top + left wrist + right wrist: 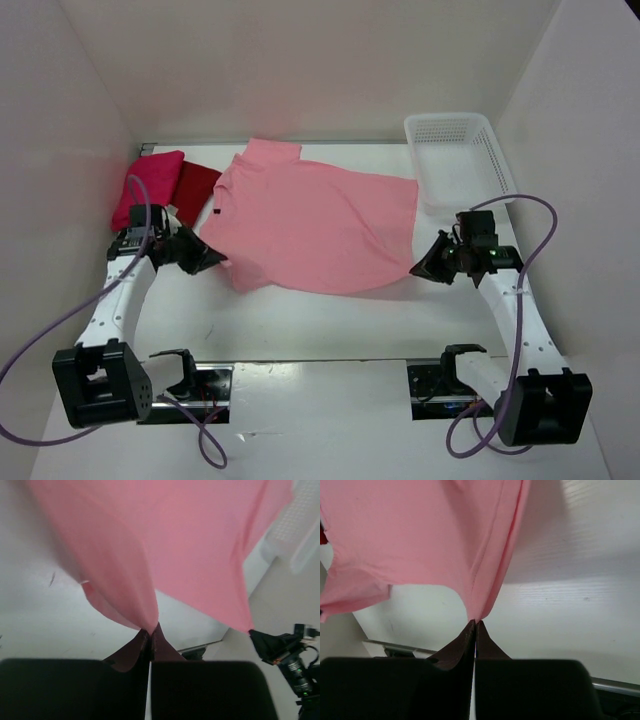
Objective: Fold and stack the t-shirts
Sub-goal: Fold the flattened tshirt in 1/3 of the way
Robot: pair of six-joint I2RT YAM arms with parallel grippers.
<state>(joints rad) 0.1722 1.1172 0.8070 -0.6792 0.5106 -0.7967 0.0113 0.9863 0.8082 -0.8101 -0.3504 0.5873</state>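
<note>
Pinching soft, smooth salmon t-shirt (310, 225) at opposite edges, left pincer (150, 631) and right pincer (475, 624), each clamped tight.

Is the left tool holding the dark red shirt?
No, the left tool pinches the salmon shirt; the dark red shirt lies unheld.

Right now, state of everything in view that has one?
salmon t-shirt: unfolded, pinched at both sides
magenta t-shirt: folded, far left
dark red t-shirt: folded, beside it
white basket: upright, nothing visible inside
left gripper: shut on salmon t-shirt
right gripper: shut on salmon t-shirt
</note>
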